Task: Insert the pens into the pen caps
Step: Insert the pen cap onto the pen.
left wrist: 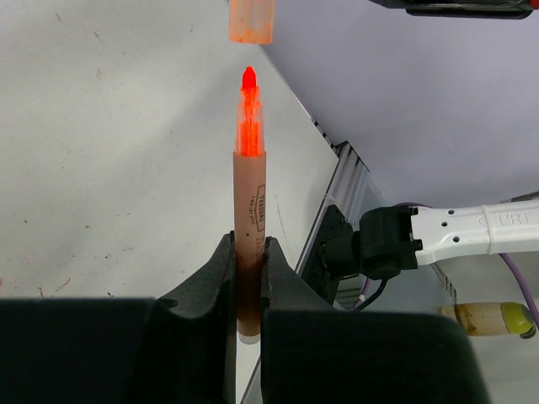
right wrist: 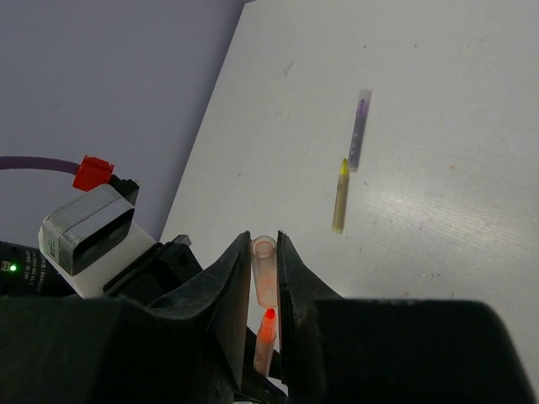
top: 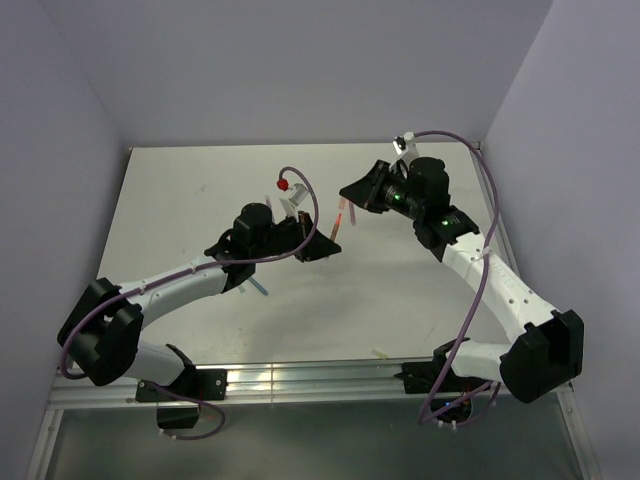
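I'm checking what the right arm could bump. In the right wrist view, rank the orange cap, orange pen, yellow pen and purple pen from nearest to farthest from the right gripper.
1. orange cap: held in the right gripper.
2. orange pen: tip close to the cap, between the fingers in this view.
3. yellow pen: lying on the table, to the right.
4. purple pen: on the table, just beyond the yellow one.

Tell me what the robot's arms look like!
Both arms are white tubes with chunky black joints: the left arm and right arm. A purple cable loops along each. The left tool and right tool have black wedge-shaped fingers. A tiny green light glows on the right arm.
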